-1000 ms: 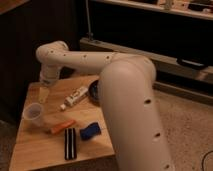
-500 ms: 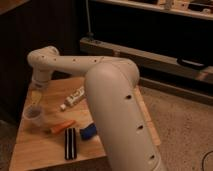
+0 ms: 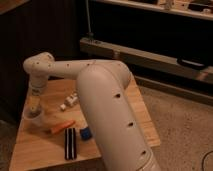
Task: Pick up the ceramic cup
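Observation:
The ceramic cup is small and whitish and stands upright near the left edge of the wooden table. My gripper hangs at the end of the white arm, directly above the cup and very close to its rim. The gripper's lower end overlaps the cup's top, so I cannot tell if it touches the cup.
A white bottle lies on its side mid-table. An orange stick-like object, a black rectangular object and a small blue object lie right of the cup. My arm's big forearm hides the table's right part.
The arm has swung further left and the gripper has come down from above the table's back left to just over the cup. The objects on the table have not moved.

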Controlling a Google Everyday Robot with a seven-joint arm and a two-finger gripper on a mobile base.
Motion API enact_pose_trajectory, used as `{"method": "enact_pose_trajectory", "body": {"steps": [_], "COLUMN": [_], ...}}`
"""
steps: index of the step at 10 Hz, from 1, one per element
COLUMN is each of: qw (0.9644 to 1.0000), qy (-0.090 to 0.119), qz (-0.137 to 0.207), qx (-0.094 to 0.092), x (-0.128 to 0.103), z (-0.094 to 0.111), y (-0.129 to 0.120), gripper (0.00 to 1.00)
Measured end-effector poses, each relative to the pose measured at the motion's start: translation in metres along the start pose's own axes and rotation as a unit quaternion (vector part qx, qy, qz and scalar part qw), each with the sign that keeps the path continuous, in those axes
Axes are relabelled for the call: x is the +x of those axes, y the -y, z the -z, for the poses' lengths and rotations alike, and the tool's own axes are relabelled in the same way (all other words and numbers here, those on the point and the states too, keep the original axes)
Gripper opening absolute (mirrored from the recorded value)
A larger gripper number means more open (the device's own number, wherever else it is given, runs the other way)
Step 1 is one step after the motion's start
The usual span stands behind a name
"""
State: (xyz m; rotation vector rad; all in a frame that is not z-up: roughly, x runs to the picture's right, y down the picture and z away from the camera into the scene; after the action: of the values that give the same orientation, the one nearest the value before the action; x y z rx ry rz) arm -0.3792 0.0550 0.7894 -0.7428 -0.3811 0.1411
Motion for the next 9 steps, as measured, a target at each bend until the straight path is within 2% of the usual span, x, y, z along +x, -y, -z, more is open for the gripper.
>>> {"method": "enact_pose_trajectory", "body": {"steps": [6,9], "qw": [0.9998,0.9997], "qy": [-0.011,-0.016], "qz": [-0.005,-0.003], "qx": [-0.013,-0.018], "x": [0.012,0.015], "z": [-0.033,-0.039], "y": [-0.003,-0.004], "gripper": [0.80,0.55]}}
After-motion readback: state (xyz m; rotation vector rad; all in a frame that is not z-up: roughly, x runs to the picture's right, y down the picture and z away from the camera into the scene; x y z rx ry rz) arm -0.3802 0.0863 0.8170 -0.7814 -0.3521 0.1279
